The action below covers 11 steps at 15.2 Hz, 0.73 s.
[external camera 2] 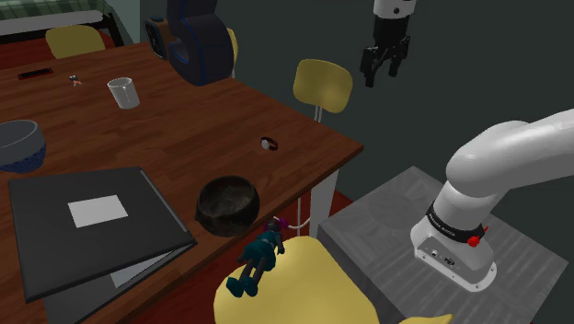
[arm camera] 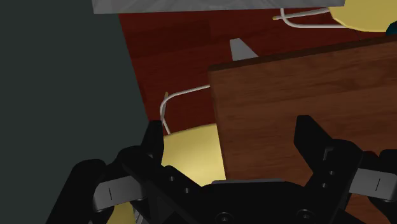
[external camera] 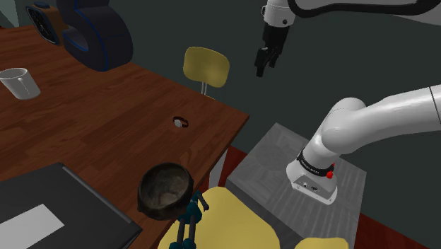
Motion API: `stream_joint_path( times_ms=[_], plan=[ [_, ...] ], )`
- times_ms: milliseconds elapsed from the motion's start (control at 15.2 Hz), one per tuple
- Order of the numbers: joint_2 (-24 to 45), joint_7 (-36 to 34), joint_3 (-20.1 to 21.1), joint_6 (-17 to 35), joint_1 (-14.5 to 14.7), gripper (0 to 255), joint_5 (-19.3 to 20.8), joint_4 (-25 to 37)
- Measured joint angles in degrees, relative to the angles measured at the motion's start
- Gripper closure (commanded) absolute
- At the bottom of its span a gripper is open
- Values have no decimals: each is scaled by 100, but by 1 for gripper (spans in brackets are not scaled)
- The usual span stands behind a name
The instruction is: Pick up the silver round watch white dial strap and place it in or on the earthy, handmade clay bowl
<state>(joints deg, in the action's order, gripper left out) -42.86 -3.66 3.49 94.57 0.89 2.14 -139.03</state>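
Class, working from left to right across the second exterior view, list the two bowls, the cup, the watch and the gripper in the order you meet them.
grey bowl → pale cup → dark bowl → watch → gripper

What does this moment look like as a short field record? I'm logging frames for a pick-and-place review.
watch: lying on the wooden table, apart from the bowl
bowl: dark, upright, by the table's edge
gripper: open, empty, raised above the table's corner by a yellow chair
progress: watch not yet picked up
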Motion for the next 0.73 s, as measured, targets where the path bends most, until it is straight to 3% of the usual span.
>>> stream_joint_path(
  times_ms=[264, 726],
  plan=[
    [305, -118, 124, 319, 91, 0, -146, -20],
    [1430, -389, 465, 1230, 336, 0, -515, 226]
  ],
)
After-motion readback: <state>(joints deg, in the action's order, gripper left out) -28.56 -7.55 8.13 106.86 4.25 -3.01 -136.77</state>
